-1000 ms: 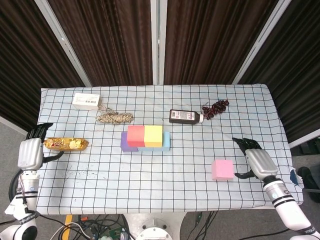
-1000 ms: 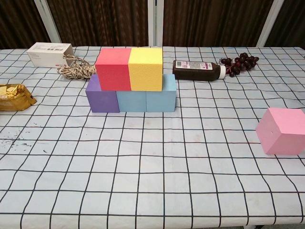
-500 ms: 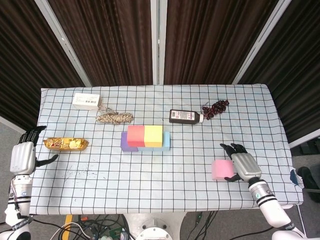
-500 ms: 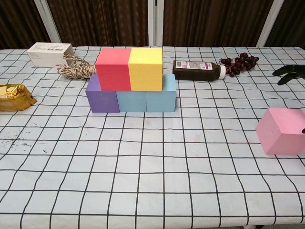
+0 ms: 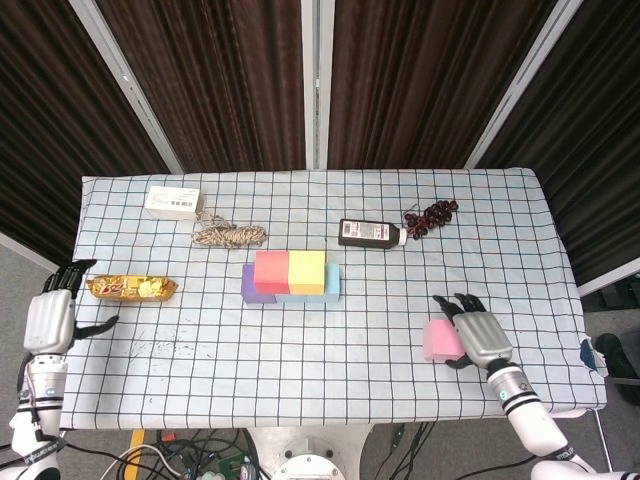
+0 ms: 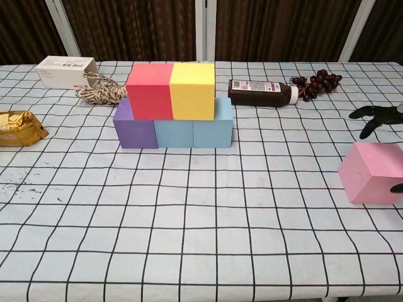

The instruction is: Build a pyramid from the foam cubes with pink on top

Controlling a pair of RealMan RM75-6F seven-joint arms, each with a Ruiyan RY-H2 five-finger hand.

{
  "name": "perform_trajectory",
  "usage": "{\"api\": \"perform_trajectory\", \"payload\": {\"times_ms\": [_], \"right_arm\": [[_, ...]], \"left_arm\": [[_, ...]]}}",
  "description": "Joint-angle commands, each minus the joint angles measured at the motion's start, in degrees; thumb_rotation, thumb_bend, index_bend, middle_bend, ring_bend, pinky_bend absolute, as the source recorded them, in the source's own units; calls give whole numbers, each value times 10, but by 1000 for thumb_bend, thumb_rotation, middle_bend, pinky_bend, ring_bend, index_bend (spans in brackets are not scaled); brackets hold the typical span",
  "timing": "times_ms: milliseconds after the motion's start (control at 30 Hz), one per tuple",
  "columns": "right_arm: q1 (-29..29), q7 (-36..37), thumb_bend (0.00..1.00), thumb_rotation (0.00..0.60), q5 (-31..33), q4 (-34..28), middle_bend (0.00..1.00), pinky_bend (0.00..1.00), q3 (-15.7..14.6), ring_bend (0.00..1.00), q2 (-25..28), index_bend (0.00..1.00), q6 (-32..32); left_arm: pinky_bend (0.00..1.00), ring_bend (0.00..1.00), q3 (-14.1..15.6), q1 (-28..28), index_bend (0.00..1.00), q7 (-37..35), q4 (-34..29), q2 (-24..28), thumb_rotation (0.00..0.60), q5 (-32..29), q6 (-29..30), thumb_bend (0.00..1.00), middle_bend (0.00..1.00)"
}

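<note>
Two rows of foam cubes stand mid-table. A purple cube (image 6: 133, 128) and two light blue cubes (image 6: 192, 133) form the base. A red cube (image 6: 150, 92) and a yellow cube (image 6: 192, 91) sit on top. The pink cube (image 6: 370, 173) rests alone on the cloth at the right, also seen from above (image 5: 438, 341). My right hand (image 5: 477, 336) hovers at the pink cube's right side. Its fingers (image 6: 375, 114) are spread behind the cube and its thumb is near the front; nothing is gripped. My left hand (image 5: 50, 320) hangs open off the table's left edge.
A gold snack packet (image 5: 131, 288) lies near the left hand. At the back are a white box (image 5: 173, 201), a coil of rope (image 5: 229, 236), a dark bottle (image 5: 369, 233) lying on its side and a bunch of grapes (image 5: 431, 216).
My right hand has moved left from beside the pink cube until its fingers reach over it. The left hand has drawn back from the snack packet, off the table edge.
</note>
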Motion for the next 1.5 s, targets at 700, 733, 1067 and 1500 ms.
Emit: {"api": "perform_trajectory", "payload": {"times_ms": [700, 733, 1067, 1500], "right_arm": [[31, -19, 150, 600, -73, -137, 503, 1, 105, 141, 97, 0, 87], [43, -20, 150, 600, -62, -147, 503, 2, 120, 141, 106, 0, 79], [247, -59, 112, 600, 192, -146, 504, 7, 228, 145, 137, 0, -81], [503, -185, 102, 600, 485, -45, 504, 9, 195, 148, 73, 0, -103]], "left_arm": [[181, 110, -1, 16, 154, -29, -19, 14, 600, 12, 2, 34, 143], [181, 110, 0, 17, 154, -30, -21, 15, 600, 14, 2, 34, 143], [181, 110, 13, 25, 154, -58, -29, 25, 600, 40, 3, 34, 143], [180, 110, 26, 33, 154, -92, -27, 33, 600, 60, 1, 34, 143]]}}
